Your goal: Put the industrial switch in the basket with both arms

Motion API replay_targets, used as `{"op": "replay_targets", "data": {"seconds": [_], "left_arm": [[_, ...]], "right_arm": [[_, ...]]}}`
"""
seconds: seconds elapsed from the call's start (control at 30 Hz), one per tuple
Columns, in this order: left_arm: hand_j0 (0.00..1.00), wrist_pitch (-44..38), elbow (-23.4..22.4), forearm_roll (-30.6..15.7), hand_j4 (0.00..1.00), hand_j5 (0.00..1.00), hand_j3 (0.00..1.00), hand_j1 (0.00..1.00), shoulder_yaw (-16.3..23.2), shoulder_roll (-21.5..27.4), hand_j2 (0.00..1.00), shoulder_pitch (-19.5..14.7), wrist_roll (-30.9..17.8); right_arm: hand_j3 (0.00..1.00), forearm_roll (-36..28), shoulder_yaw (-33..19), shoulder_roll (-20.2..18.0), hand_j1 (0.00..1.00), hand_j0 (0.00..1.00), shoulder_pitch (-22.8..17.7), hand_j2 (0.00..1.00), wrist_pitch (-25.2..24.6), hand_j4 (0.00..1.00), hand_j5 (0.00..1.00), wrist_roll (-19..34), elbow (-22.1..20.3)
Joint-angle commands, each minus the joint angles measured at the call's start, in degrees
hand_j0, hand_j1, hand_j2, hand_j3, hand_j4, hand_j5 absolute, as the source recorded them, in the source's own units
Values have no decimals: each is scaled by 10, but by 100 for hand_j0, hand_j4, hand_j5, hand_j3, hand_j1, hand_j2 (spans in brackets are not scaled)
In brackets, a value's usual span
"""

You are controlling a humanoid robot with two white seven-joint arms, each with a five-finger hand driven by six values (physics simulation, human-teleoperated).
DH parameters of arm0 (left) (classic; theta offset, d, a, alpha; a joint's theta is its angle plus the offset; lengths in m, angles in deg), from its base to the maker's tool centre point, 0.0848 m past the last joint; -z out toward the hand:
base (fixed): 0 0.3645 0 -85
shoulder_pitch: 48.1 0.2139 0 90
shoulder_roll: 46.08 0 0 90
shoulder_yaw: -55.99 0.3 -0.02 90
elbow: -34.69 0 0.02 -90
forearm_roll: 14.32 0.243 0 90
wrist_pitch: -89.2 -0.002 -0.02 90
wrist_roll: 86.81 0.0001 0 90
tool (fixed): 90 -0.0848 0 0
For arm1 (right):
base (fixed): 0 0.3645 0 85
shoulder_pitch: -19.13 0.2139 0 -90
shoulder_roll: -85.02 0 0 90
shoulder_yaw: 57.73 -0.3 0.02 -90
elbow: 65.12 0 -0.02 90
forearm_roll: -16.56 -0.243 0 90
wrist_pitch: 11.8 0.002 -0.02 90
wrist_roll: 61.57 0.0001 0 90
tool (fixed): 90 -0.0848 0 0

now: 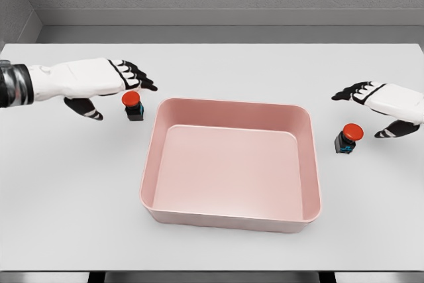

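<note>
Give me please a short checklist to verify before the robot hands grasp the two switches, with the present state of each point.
1. Left robot hand open, holding nothing: ok.
2. Right robot hand open, holding nothing: ok.
3. Left switch upright on the table, beside the basket: ok.
4. Right switch upright, outside the basket: ok.
5. Basket holds nothing: ok.
6. Fingers already touching either switch: cannot tell.

Single head view, steeply down onto the table [218, 64], fairly close.
</note>
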State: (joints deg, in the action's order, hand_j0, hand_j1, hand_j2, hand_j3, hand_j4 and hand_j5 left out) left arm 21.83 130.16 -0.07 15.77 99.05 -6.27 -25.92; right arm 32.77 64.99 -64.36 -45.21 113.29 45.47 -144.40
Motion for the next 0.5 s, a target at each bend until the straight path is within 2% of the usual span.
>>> {"op": "replay_targets", "data": {"seconds": [0.0, 0.2, 0.27, 0.33, 0.4, 0.47], "left_arm": [[100, -38, -1, -1, 100, 100, 100, 100, 0, -17, 100, 0, -3], [99, -97, 0, 59, 99, 99, 99, 99, 24, -20, 99, 0, -6], [99, -102, 0, 89, 99, 99, 99, 99, 25, -39, 99, 1, -6], [99, -142, 0, 98, 99, 99, 99, 99, 34, -42, 99, 0, -7], [98, -145, 0, 99, 98, 98, 98, 98, 35, -41, 98, 1, -7], [93, -145, 0, 112, 93, 93, 93, 93, 36, -42, 93, 1, -7]], "right_arm": [[100, 0, 1, 12, 100, 100, 0, 100, -1, 100, 100, 1, 0], [100, 12, 9, 5, 100, 100, -1, 100, -1, 100, 100, 1, 10], [100, 11, 6, 1, 100, 100, -1, 100, -1, 100, 100, 1, 12], [100, 9, 5, -13, 100, 100, -1, 100, -1, 100, 100, 0, 12], [100, 9, 8, -14, 100, 100, -1, 100, -1, 100, 100, 0, 12], [100, 10, 8, -15, 100, 100, -10, 100, -1, 100, 100, 0, 11]]}}
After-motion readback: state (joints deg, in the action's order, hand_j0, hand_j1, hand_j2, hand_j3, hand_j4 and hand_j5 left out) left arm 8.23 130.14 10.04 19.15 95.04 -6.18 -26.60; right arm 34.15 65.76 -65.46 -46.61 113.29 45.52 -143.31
